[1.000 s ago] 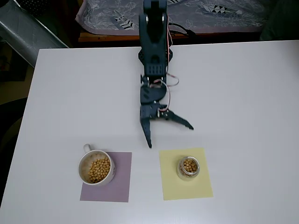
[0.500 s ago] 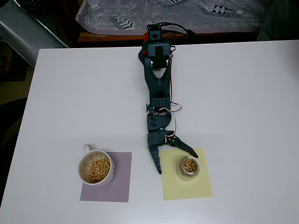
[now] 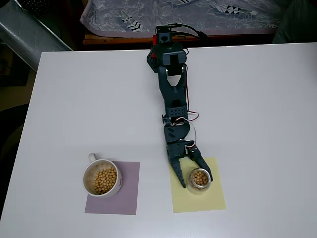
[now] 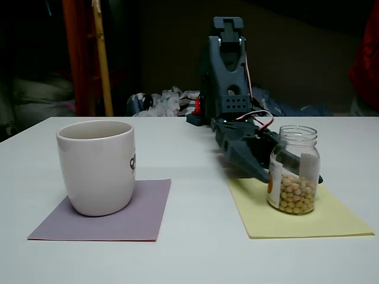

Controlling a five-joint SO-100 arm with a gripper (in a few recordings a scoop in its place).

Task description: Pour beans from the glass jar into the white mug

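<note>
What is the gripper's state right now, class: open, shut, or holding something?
Gripper: open, its fingers on either side of the glass jar, not yet closed on it.

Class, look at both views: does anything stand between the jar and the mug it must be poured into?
Nothing visible does. The glass jar sits on the yellow sheet, the white mug on the purple sheet, with bare table between them. The open hand flanks the jar.
</note>
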